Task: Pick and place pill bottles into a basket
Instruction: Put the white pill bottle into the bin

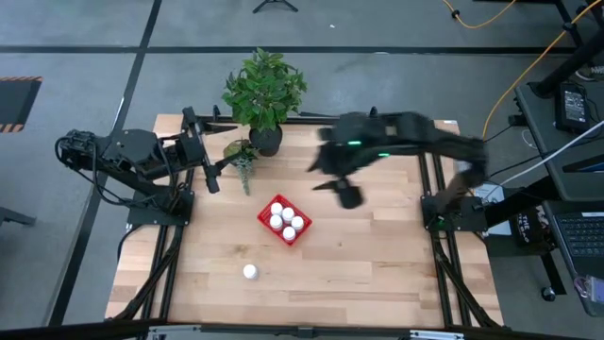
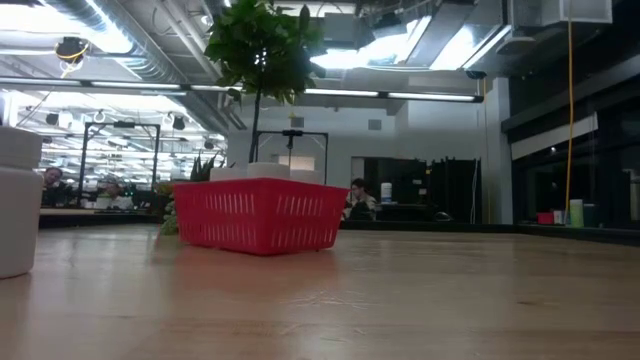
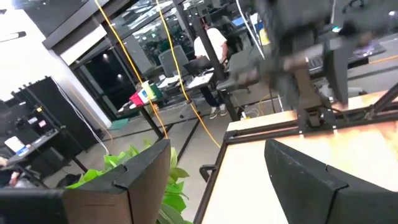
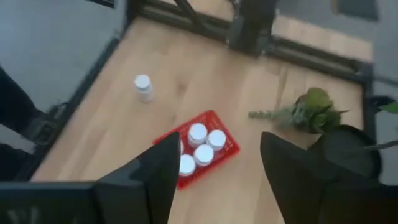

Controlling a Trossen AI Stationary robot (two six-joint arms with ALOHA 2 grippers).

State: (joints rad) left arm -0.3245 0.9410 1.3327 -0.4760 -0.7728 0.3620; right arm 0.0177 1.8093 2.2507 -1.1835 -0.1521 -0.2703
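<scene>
five pill bottles (image 1: 285,220) already stand in the red mesh basket (image 1: 300,234) near the middle of the table (image 1: 377,274); the right wrist view shows their white caps (image 4: 200,144) packed together inside the lattice walls. one bottle is left out — the lone pill bottle (image 1: 250,272) stands upright on the bare wood, nearer the front edge than the basket and a little toward the left arm's side, well apart from the basket. in the low view this last one looms at the picture's edge (image 2: 18,200), with the basket (image 2: 258,214) behind it.

the right gripper (image 1: 346,192) hangs in the air above the table, beside the basket on the right arm's side, blurred. its two dark fingers (image 4: 155,180) stand apart with nothing between them, so it is released and empty. the left gripper (image 1: 213,179) waits near the back left of the table, just beside a small leafy sprig (image 1: 243,157) and a potted plant (image 1: 265,94); its fingers (image 3: 140,180) also stand spread, holding nothing.

the step in hand looks like the gap between a drop into the basket and the fetch of the sixth bottle. the next move takes the right arm back to its own side of the table, its empty jaws closing, while the lone bottle stays where it is.
</scene>
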